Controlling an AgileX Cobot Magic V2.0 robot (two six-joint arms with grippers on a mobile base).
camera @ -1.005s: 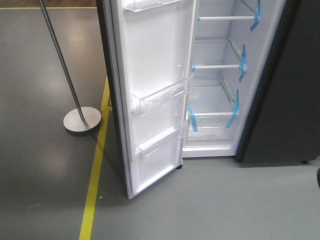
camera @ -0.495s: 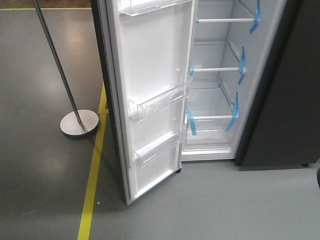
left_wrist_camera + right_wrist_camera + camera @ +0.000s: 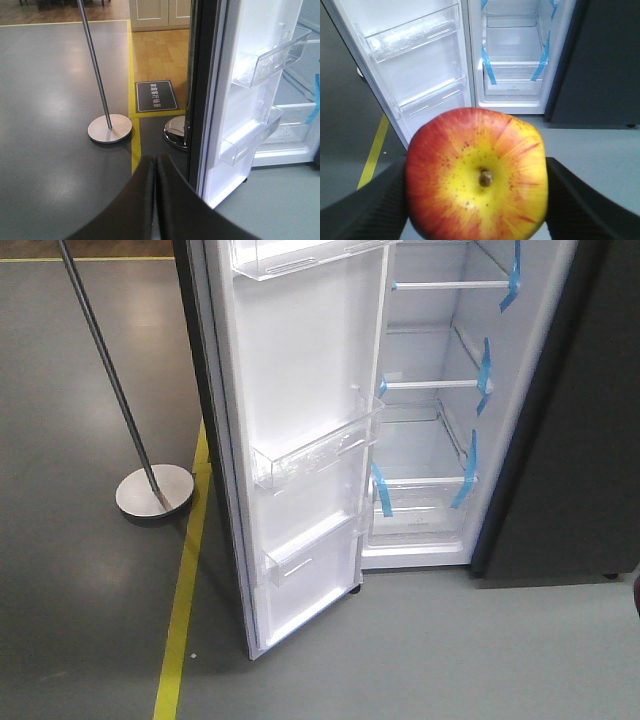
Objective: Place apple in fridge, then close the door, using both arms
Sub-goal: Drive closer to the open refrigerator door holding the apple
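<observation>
**A:** Since the right gripper (image 3: 477, 200) is clamped on the apple (image 3: 476, 172) from both sides, stem dimple turned to the wrist camera, what should it mind on the way in?

**B:** The apple is held in the air, well short of the fridge (image 3: 430, 440), which stands open ahead. I'd keep the squeeze steady, because a round, smooth fruit can roll between the fingers. Carry it straight in over one of the shelves (image 3: 430, 385), clear of the blue tape (image 3: 484, 365) stuck along the right wall.

**A:** And the left gripper (image 3: 155, 200)?

**B:** Its fingers are pressed together with nothing between them. It hangs on the outer side of the door (image 3: 300, 390), near the dark edge, so I judge it well placed for the push later. It should wait until the right arm is out of the opening.

**A:** Anything in the way?

**B:** The door stands wide open, white inner face toward the compartment. Its clear bins (image 3: 315, 450) stick out, so the arm should enter to the right of them. The shelves look bare, as does the drawer (image 3: 420, 505) at the bottom.

**A:** The room?

**B:** A smooth grey floor (image 3: 450, 660) with a dull sheen, and a yellow line (image 3: 180, 610) running beside the door's foot. A stand (image 3: 152, 490), a pole on a round base, is off to the left, apart from the door. Beyond lie a dark sign (image 3: 156, 96), whose lettering is in white Chinese characters, and a wooden floor (image 3: 160, 55).
</observation>
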